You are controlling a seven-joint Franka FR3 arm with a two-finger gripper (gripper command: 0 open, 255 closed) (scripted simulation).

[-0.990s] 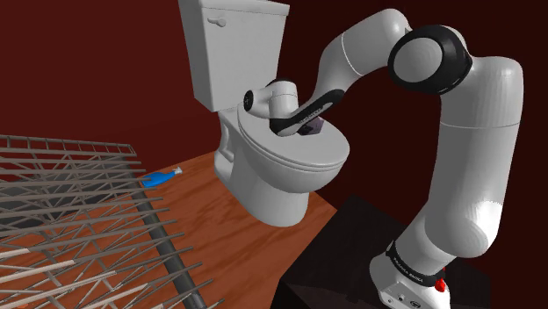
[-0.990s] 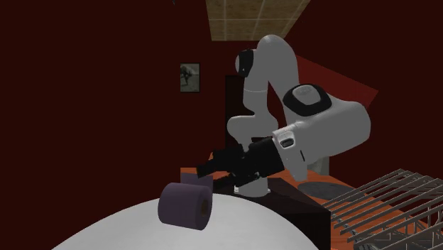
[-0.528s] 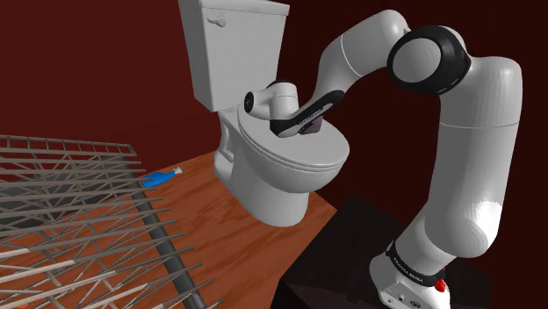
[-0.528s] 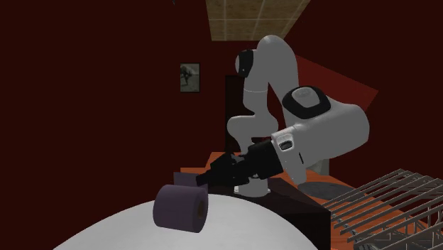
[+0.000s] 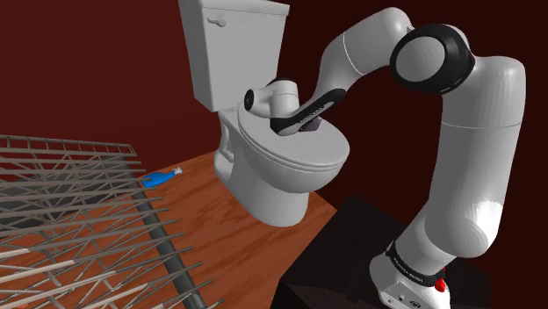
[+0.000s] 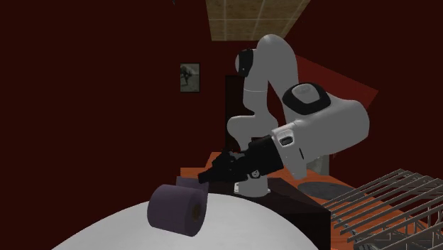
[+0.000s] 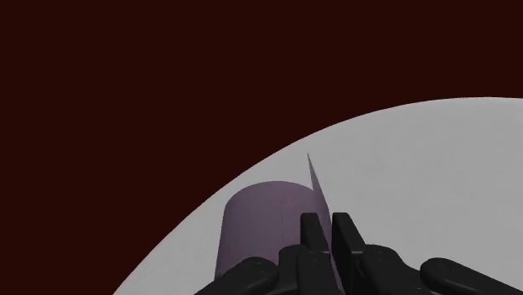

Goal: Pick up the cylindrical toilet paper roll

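A purple toilet paper roll [image 6: 177,209] lies on its side on the closed white toilet lid [image 5: 290,158], near the lid's back edge. In the shoulder view a sliver of the roll [image 5: 315,126] peeks out under the black gripper [image 5: 307,121]. In the wrist view the roll [image 7: 260,226] sits just ahead of the gripper [image 7: 327,225]. The two fingers stand almost together, with a thin purple edge of the roll pinched between them. In the second exterior view the gripper [image 6: 204,177] comes down at the roll's upper right rim.
The white tank [image 5: 233,44] rises behind the lid against a dark red wall. A blue object [image 5: 161,179] lies on the wooden floor beside the bowl. A wire rack [image 5: 61,219] spans the shoulder view's lower left. The dark stand [image 5: 351,255] is at the lower right.
The fingers have closed from wide apart to nearly touching. The hand has dipped toward the lid, and the roll has slid a little toward the second exterior view's left.
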